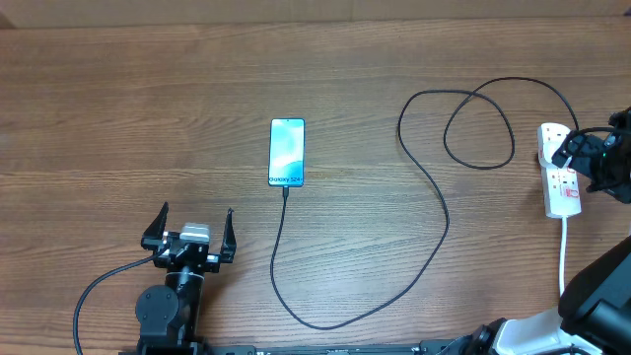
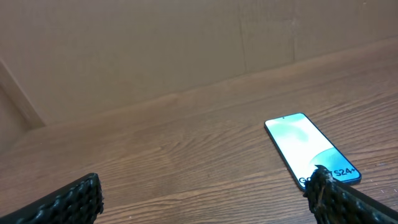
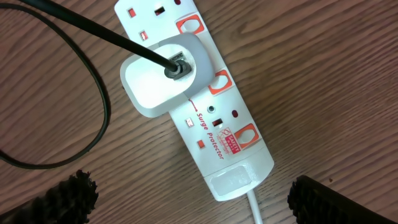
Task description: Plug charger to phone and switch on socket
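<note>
Thin black charger cable (image 1: pixel 434 207) appears seated in the slim teal-screened phone (image 1: pixel 287 151). Switching the white power-strip socket (image 3: pixel 211 124) seems outstanding. Right gripper (image 3: pixel 189 183) hovers above it, jaws apart; left gripper (image 1: pixel 196 212) likewise, empty.

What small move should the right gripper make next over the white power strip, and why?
Probably lower the open right gripper onto the red switch beside the white adapter: the thin black cable already seems to meet the blue-screened phone, and the gripper hovers over the white power strip.
</note>
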Available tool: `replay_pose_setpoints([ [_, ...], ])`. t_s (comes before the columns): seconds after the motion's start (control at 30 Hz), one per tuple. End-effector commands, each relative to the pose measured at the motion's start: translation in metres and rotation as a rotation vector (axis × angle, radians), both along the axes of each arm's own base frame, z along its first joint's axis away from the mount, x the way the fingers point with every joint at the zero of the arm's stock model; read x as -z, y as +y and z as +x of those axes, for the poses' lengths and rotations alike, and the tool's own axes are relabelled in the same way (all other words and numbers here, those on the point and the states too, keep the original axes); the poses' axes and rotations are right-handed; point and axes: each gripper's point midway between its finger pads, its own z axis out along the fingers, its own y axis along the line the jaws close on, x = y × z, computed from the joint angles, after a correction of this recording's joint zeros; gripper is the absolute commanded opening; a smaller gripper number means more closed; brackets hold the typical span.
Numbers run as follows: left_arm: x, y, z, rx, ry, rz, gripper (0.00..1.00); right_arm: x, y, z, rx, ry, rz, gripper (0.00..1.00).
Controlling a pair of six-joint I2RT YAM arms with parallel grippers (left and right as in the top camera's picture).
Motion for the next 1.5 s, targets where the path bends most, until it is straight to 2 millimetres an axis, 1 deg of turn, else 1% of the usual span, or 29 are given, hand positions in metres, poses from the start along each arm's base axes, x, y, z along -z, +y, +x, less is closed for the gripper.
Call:
replay_pose_setpoints([
  [0.0,-0.001,-0.001,0.0,0.009,-0.008,0.021,1.0,-0.007,-0.004,0.001,0.011,-0.02,-0.013,1.0],
  [0.87,-0.001,-0.001,0.0,0.009,-0.008,0.021,1.0,-0.007,-0.003,0.001,0.009,-0.02,-0.012,1.0],
  [1.0,-0.001,-0.001,0.0,0.009,-0.008,0.021,1.0,-0.011,-0.003,0.001,0.009,-0.029,-0.019,1.0],
  [1.1,-0.001,-0.001,0.0,0.009,-0.008,0.021,1.0,-0.023,-0.001,0.002,0.004,-0.056,-0.037,1.0],
  [1.23,-0.001,-0.001,0.0,0.009,-0.008,0.021,1.0,-0.057,0.01,0.004,-0.022,-0.136,-0.087,1.0],
  [1.33,-0.001,-0.001,0.0,0.009,-0.008,0.021,1.0,-0.093,0.026,0.005,-0.06,-0.221,-0.137,1.0],
  [1.47,-0.001,-0.001,0.0,0.009,-0.008,0.021,1.0,-0.143,0.06,0.003,-0.137,-0.351,-0.199,1.0],
])
